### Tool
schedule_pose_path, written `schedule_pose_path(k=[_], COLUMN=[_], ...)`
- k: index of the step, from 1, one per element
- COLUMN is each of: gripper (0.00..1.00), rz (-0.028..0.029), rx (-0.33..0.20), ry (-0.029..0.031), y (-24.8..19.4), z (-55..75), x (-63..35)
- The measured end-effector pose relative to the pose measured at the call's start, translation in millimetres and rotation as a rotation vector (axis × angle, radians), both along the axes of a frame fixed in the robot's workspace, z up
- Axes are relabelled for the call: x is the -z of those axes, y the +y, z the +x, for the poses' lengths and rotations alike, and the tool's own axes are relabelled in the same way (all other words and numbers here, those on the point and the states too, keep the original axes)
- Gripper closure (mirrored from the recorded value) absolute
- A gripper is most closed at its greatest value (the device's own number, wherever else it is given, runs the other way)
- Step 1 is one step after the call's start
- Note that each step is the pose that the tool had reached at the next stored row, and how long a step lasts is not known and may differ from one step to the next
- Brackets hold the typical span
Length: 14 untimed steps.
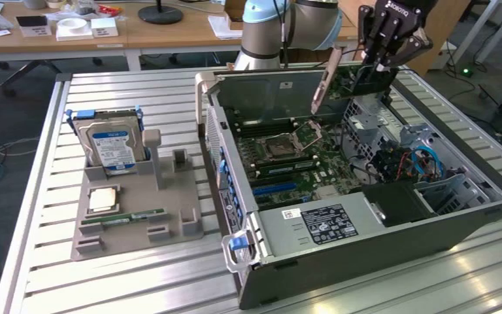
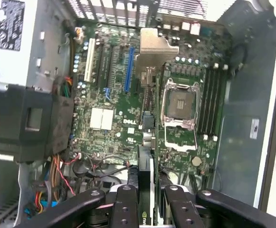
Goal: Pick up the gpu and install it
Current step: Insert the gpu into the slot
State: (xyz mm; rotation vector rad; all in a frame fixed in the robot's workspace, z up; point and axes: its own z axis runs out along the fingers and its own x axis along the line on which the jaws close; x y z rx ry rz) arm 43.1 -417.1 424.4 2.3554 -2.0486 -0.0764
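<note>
My gripper point(image 1: 378, 64) hangs over the far end of the open computer case point(image 1: 460, 222), shut on the gpu point(image 1: 354, 82). The card stands on edge above the motherboard point(image 1: 316, 160), clear of it. Its silver bracket point(image 1: 324, 82) slants down on the side toward the exterior view's left. In the wrist view the gpu point(image 2: 146, 156) runs edge-on out from between my gripper's point(image 2: 146, 192) black fingers point(image 2: 124, 202), ending in the bracket point(image 2: 153, 45). It hovers between the blue slot point(image 2: 128, 71) and the processor socket point(image 2: 179, 102).
A grey fixture point(image 1: 168, 226) on the exterior view's left holds a hard drive point(image 1: 112, 147), a processor point(image 1: 102, 199) and a RAM stick point(image 1: 133, 216). The case contains a power supply point(image 1: 321, 222) and cables point(image 1: 417, 163). Desks stand behind the slatted table point(image 1: 102, 288).
</note>
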Motion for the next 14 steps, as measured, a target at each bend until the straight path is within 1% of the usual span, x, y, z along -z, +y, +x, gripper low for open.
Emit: schedule_pose_path(k=[4,6,11,14], gripper=[0.74,0.74,0.74,0.74], rz=[-0.0001,-0.0003,0.0,-0.0005], rx=[-0.065,-0.087,-0.085,-0.054], ry=[0.0,0.0001,0.0,0.0], y=[0.0,0.0,0.0,0.0], z=[0.0,0.0,-0.9,-2.5], x=[0.4,0.4,0.7,1.3])
